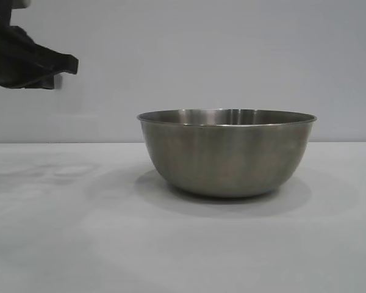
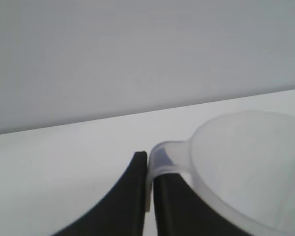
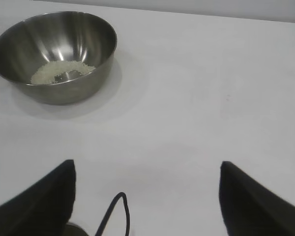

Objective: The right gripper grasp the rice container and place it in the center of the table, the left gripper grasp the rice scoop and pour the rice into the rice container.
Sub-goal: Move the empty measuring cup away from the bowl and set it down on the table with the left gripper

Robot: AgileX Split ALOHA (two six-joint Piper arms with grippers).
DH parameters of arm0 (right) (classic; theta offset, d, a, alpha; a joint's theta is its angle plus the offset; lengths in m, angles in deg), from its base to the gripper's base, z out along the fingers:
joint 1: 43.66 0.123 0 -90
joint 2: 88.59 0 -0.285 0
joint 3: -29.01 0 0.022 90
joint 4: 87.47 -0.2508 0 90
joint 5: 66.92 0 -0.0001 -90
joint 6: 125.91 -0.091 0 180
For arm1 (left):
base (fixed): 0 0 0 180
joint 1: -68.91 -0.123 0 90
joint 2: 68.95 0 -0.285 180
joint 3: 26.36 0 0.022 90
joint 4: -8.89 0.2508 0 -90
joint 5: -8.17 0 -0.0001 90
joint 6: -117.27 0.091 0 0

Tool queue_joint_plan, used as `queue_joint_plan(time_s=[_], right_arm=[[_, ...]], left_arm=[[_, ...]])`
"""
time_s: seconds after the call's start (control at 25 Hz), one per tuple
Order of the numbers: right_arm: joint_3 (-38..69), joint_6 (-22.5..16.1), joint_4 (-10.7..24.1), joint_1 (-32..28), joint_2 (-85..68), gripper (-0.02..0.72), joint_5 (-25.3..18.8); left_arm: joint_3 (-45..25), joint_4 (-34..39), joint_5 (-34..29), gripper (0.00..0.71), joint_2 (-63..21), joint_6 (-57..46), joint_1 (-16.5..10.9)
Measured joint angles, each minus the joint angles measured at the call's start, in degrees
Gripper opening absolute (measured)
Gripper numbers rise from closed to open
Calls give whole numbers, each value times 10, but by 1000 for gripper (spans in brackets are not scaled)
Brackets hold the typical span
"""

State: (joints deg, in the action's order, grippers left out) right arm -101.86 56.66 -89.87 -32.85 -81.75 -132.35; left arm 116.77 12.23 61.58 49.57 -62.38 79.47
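Standing alone on the table (image 1: 49, 244), one bowl (image 1: 226, 152) holds a single shallow patch of rice (image 3: 61, 73) at its bottom. Up and left of the bowl, well apart, the left gripper (image 2: 147, 160) pinches the handle of one empty scoop (image 2: 250, 167). Back from the bowl, the right gripper (image 3: 147, 169) gapes wide, holding nothing.

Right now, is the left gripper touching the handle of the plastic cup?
Touching. In the left wrist view the left gripper has its jaws shut on the plastic cup's handle, which sits pinched between the two black tips.
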Motion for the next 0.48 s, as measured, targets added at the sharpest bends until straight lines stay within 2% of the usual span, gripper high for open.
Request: queue_joint_plan(time_s=[0.32,0.48], right_arm=[[0,0,0,0,0,538,0],[0,-1,0,0,0,538,0]], left_arm=[[-8,0,88,0,76,9,0],[-8,-3,104,0,98,10,0]])
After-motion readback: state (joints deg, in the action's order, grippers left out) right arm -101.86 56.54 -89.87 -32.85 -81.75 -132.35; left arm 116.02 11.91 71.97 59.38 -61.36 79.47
